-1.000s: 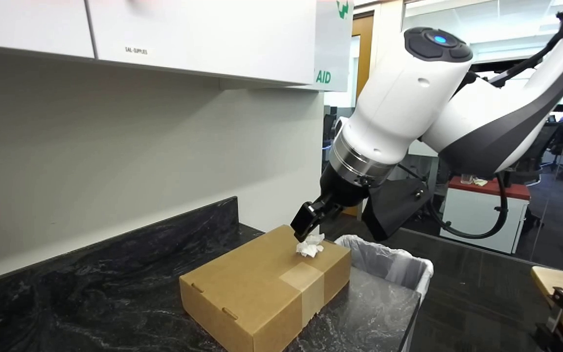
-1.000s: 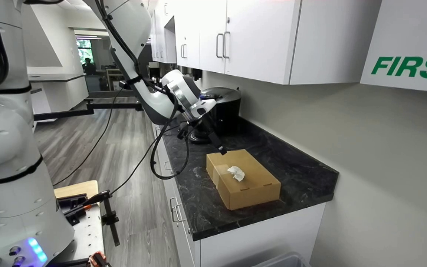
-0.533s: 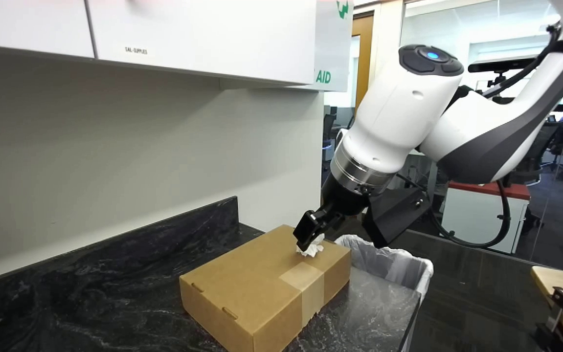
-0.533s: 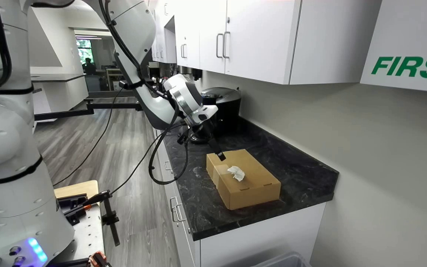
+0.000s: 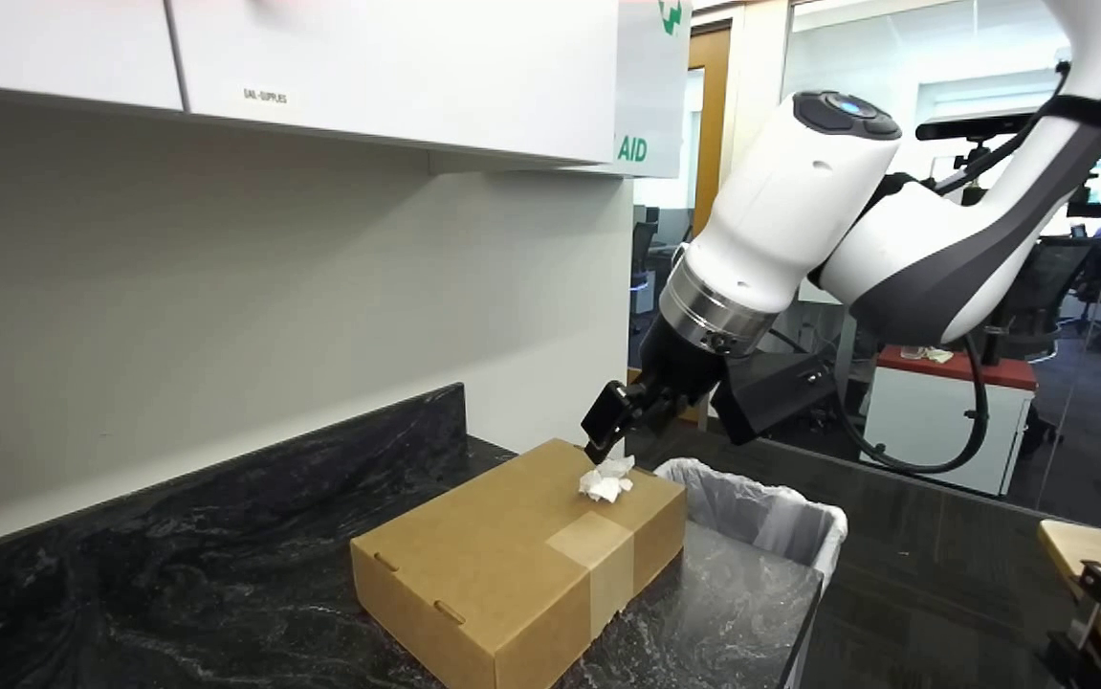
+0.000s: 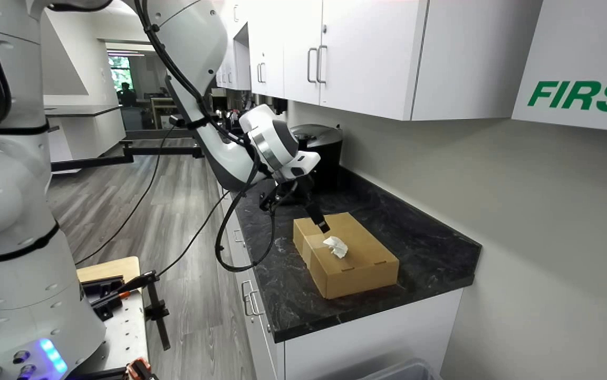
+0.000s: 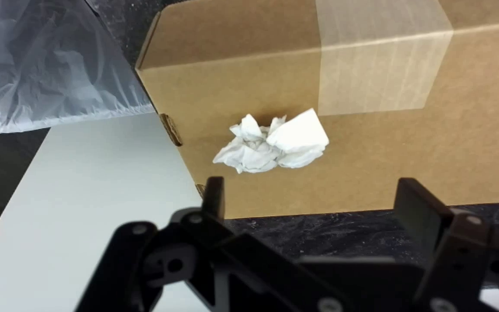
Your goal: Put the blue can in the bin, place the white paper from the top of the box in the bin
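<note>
White paper (image 7: 271,151) rests on the box (image 5: 512,555) on a dark counter (image 5: 187,574) below cabinets (image 6: 369,53), pincer (image 7: 310,190) spread wide.

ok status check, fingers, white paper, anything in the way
Fingers open and empty. Crumpled white paper lying on top of the cardboard box. No obstruction visible between fingers and paper.

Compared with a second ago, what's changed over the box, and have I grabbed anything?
In an exterior view, the gripper has shifted right and down in the picture, closer to the white paper. Its jaws stand open; nothing was taken hold of or let go. The white paper, box and bin stayed put.
</note>
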Available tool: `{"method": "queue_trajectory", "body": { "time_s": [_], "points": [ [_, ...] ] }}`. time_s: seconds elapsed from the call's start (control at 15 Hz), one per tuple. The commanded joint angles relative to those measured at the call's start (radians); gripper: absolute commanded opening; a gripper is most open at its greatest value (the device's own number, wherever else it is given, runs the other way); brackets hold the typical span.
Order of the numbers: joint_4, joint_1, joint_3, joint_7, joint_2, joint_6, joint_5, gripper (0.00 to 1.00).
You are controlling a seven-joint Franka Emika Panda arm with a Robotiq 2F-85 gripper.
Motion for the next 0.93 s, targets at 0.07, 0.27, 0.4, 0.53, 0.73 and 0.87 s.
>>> {"method": "queue_trajectory", "body": {
  "time_s": [0.07,0.27,0.4,0.53,0.73,0.87],
  "points": [
    [-0.018,-0.031,-0.039,0.025,-0.001,0.136,-0.068,1.00],
    [-0.017,-0.038,-0.060,0.018,0.013,0.170,-0.090,1.00],
    [-0.009,-0.039,-0.073,0.017,0.038,0.193,-0.102,1.00],
    [0.011,-0.032,-0.087,0.027,0.060,0.207,-0.121,1.00],
    [0.039,-0.023,-0.097,0.029,0.090,0.225,-0.131,1.00],
    [0.064,-0.018,-0.102,0.033,0.109,0.234,-0.143,1.00]
  ]
}}
